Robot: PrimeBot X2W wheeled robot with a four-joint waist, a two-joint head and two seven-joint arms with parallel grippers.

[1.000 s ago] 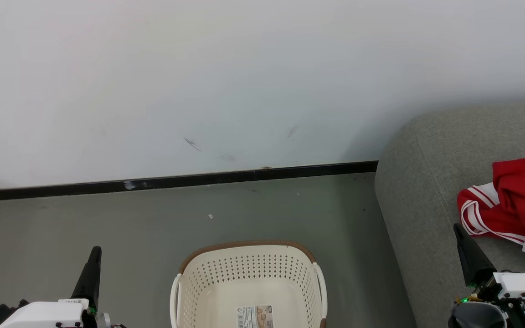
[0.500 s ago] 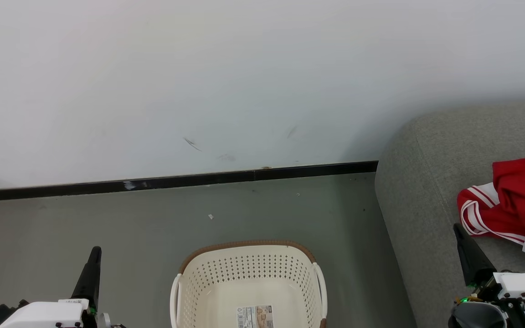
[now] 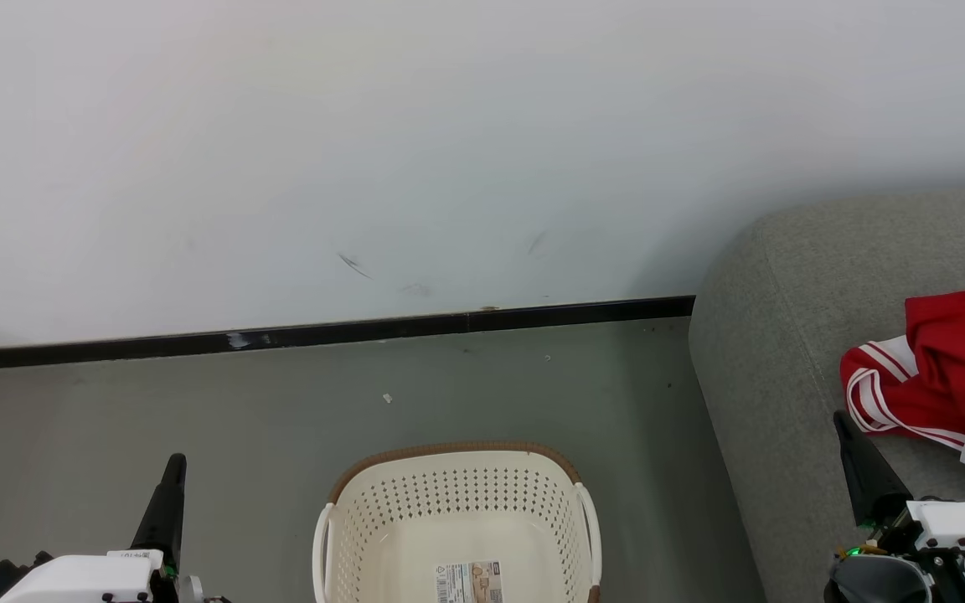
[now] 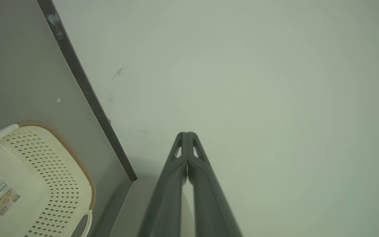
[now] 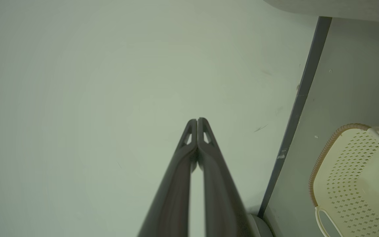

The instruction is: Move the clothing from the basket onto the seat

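Red clothing (image 3: 943, 368) lies on the seat (image 3: 776, 335) beside the basket (image 3: 449, 494), and my left gripper (image 4: 187, 133) and right gripper (image 5: 197, 119) are both pressed together.

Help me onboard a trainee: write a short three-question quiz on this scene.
1. True or false: the red clothing lies inside the basket.
2. Multiple choice: the seat, with the clothing on it, stands on which side of the basket, by the robot's own sides? A) left B) right C) near side.
3. Fill in: the left tool and the right tool each have their fingers ___ (open or shut).
Key: 1 false; 2 B; 3 shut.
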